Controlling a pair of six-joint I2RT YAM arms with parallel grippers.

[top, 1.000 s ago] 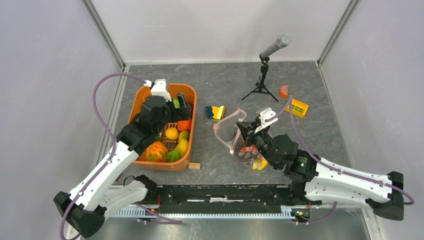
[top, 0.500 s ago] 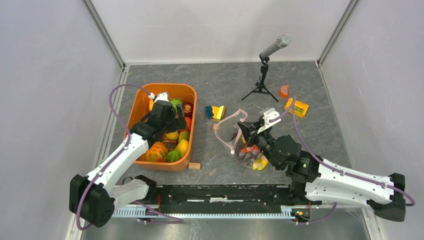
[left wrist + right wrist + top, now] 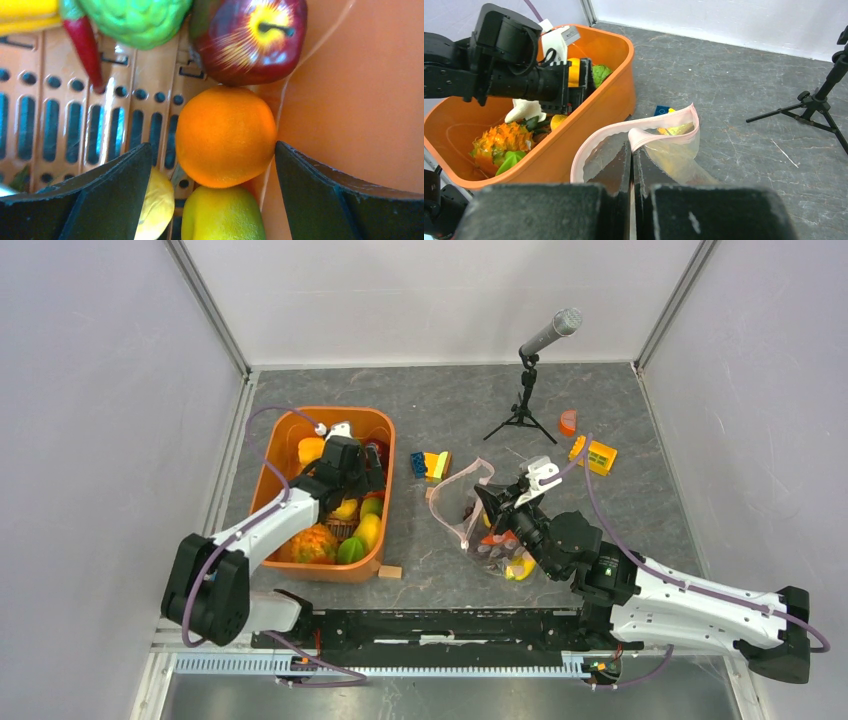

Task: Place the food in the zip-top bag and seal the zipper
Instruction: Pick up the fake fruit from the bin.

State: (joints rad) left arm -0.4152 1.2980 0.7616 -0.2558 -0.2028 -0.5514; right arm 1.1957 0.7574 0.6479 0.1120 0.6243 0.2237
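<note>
**Operator:** What is my right arm doing?
**Spotter:** Stretched low at centre frame, your right gripper (image 3: 632, 161) is pinching the zip-top bag (image 3: 674, 150) at its pink zipper (image 3: 664, 120). Some food (image 3: 517, 566) is lying inside.
**Operator:** And the left?
**Spotter:** You're reaching into the orange tub (image 3: 589, 132) at left. Your left gripper (image 3: 212, 160) is gaping wide around an orange (image 3: 225, 137), with an apple (image 3: 250, 40) beyond it. The wrist has dropped lower since a second ago.

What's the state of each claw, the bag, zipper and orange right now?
left claw: open, straddling the orange, not gripping.
right claw: shut on rim of the zip-top bag.
zip-top bag: mouth held open, some food inside.
zipper: unsealed.
orange: loose in the orange tub.
</note>
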